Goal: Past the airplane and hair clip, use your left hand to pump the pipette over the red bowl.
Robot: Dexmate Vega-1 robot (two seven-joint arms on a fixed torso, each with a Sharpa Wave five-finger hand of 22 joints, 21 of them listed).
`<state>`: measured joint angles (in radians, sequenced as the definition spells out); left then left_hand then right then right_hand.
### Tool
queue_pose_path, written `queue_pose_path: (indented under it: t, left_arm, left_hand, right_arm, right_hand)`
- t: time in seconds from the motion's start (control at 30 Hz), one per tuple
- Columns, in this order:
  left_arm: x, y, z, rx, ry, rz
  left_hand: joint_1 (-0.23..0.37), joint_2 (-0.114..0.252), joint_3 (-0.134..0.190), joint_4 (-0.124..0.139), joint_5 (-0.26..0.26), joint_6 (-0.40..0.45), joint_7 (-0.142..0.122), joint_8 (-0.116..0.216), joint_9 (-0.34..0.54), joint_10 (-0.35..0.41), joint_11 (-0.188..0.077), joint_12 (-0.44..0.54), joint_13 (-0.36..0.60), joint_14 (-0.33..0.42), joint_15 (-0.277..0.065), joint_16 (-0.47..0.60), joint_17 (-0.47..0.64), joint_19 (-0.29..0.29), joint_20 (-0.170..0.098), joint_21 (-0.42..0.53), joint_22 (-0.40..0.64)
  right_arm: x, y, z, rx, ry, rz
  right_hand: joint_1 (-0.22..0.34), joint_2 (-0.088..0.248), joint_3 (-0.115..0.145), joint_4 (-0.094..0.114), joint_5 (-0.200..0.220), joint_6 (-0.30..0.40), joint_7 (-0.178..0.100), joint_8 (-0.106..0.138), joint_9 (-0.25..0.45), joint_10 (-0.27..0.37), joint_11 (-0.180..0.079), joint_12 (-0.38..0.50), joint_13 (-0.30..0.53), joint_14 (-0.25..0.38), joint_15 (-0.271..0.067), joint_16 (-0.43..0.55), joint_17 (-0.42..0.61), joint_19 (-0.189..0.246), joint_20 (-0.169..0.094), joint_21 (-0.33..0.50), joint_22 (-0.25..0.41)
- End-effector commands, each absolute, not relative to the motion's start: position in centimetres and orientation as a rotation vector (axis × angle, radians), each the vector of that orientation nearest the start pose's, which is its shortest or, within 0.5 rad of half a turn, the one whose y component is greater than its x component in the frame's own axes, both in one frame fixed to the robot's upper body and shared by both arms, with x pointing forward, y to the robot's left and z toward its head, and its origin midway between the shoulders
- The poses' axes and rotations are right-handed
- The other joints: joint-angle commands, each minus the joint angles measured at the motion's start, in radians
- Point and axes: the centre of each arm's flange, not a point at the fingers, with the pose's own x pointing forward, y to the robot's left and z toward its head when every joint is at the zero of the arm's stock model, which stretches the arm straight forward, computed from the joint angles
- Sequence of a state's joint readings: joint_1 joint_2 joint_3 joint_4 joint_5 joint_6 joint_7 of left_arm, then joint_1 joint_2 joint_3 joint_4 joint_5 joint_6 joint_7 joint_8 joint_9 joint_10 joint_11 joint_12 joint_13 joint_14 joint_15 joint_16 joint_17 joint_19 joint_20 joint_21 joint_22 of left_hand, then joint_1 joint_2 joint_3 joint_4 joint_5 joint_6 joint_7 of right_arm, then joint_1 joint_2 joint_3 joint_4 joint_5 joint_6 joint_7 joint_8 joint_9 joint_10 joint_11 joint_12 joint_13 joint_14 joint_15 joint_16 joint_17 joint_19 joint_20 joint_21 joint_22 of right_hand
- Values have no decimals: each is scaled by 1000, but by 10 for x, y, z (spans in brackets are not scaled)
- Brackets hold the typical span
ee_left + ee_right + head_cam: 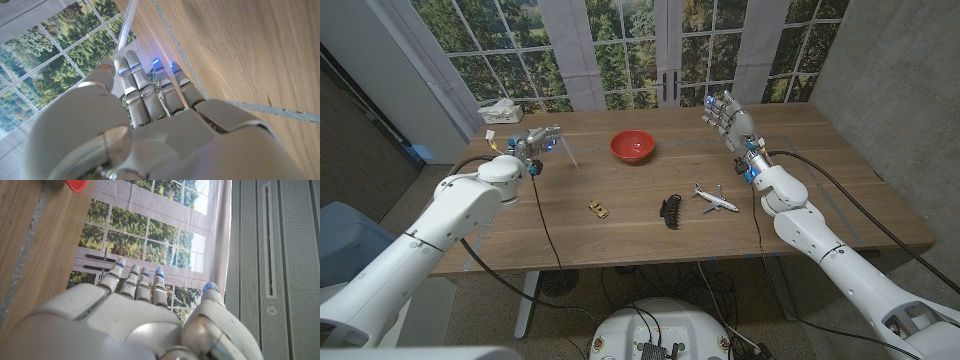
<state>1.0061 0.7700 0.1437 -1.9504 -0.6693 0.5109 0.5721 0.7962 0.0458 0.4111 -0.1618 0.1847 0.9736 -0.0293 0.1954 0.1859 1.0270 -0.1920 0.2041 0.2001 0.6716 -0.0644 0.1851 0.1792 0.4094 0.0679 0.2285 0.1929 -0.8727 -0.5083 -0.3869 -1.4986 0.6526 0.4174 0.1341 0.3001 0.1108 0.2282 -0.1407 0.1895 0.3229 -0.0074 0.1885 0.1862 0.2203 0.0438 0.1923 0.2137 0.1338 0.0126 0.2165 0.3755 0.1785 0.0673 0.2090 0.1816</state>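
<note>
A red bowl point(632, 146) stands at the table's far middle; its rim point(76, 184) also peeks into the right wrist view. My left hand point(533, 141) hovers left of the bowl, above the table's far left part. It pinches a clear pipette point(566, 155), whose thin tube slants down toward the bowl but stops short of it. The left wrist view shows the tube point(126, 26) held between thumb and fingers of that hand point(140, 120). A white toy airplane point(715, 198) and a black hair clip point(669, 211) lie nearer the front. My right hand point(730, 120) is raised at the far right, fingers apart and empty.
A small yellow toy car point(598, 208) lies left of the hair clip. A tissue box point(500, 110) sits at the table's far left corner. Windows and curtains stand behind the table, and a grey wall rises on the right.
</note>
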Motion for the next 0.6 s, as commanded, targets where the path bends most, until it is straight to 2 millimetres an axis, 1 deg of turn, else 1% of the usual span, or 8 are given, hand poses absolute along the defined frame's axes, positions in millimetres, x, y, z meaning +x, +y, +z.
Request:
queue_pose_path:
  t: [0.03,0.13,0.37,0.43,0.5,0.6]
  left_arm:
    - [568,359,20,185,-251,328]
    - [569,359,19,205,-242,330]
    - [574,357,18,235,-211,342]
    - [576,356,18,248,-203,340]
    - [578,355,18,262,-187,340]
    - [581,354,17,276,-173,328]
  left_hand:
    - [5,-11,-8,0,-1,4,11,-3,2,-7,3,2,2,-1,-137,7,4,-4,4,-2,5]
    - [5,-14,-10,-1,-2,3,13,-3,2,-8,7,2,2,-3,-136,7,4,-7,4,-3,5]
    - [2,-24,-18,-2,-3,2,12,-3,2,-9,3,2,2,-8,-134,6,4,-9,1,-3,5]
    - [2,-26,-21,-2,-3,0,13,-4,2,-15,2,0,2,-9,-133,6,4,-12,0,-4,5]
    - [0,-31,-24,-2,-4,-10,13,-7,2,-15,3,0,2,-10,-131,6,4,-12,-1,-4,5]
    - [0,-39,-31,-3,-4,-27,17,-12,2,-46,5,-10,2,-24,-124,3,4,-17,-1,-5,6]
  right_arm:
    - [593,-232,24,44,-853,434]
    - [592,-233,24,46,-856,434]
    - [590,-236,19,54,-858,423]
    - [589,-237,18,57,-858,423]
    - [589,-237,18,55,-858,426]
    - [588,-238,18,53,-863,423]
  right_hand:
    - [-9,-3,7,-3,3,3,-4,5,2,-12,-5,0,-1,-6,5,-3,1,0,1,-2,0]
    - [-9,-3,8,-3,3,3,-4,5,1,-15,-6,-1,-2,-8,6,-3,0,-3,10,-4,0]
    - [-9,-2,9,-3,3,3,-6,5,1,-17,-7,0,-3,-11,9,-4,-1,-8,14,-6,0]
    - [-10,-2,10,-3,3,3,-6,5,1,-18,-8,1,-3,-16,10,-5,-3,-25,19,-12,0]
    - [-10,-2,11,-3,3,3,-7,5,1,-18,-7,1,-4,-18,10,-5,-3,-28,19,-13,0]
    - [-10,-2,11,-3,3,3,-7,5,1,-18,-6,1,-4,-20,10,-6,-3,-29,20,-13,0]
